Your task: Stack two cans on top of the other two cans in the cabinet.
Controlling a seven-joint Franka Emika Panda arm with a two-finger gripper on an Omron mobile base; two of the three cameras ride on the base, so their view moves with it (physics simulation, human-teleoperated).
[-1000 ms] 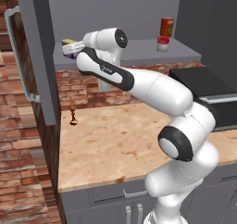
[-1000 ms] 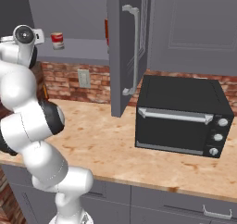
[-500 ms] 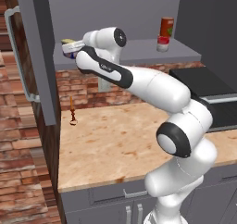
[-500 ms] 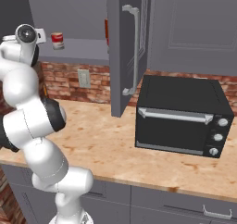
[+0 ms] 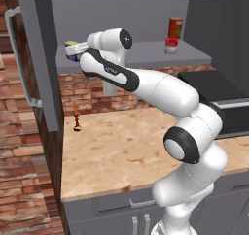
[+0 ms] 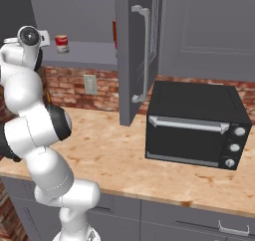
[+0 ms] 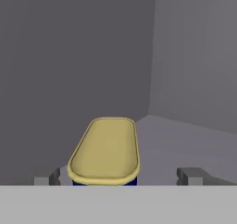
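Note:
The squat blue can with a yellow lid (image 5: 71, 45) stands at the left end of the cabinet's grey shelf (image 5: 146, 59). My gripper (image 5: 80, 51) is right at it and open. In the hand view the blue can (image 7: 105, 151) sits low between the two spread fingertips (image 7: 190, 175), untouched. The tall orange-red can (image 5: 175, 28) stands at the shelf's right end, with a small red-and-white can (image 5: 170, 45) just in front of it. Another red-and-white can (image 6: 62, 43) shows in the right base view, past my arm.
The cabinet's open left door (image 5: 39, 64) with its bar handle (image 5: 20, 59) hangs close beside the gripper. The other door (image 6: 134, 60) stands open over the counter (image 5: 121, 151). A black toaster oven (image 6: 194, 125) sits on the right. A small brown object (image 5: 77, 126) stands by the brick wall.
The arm's elbow has shifted slightly. The hand stays at the blue can with its jaws wide.

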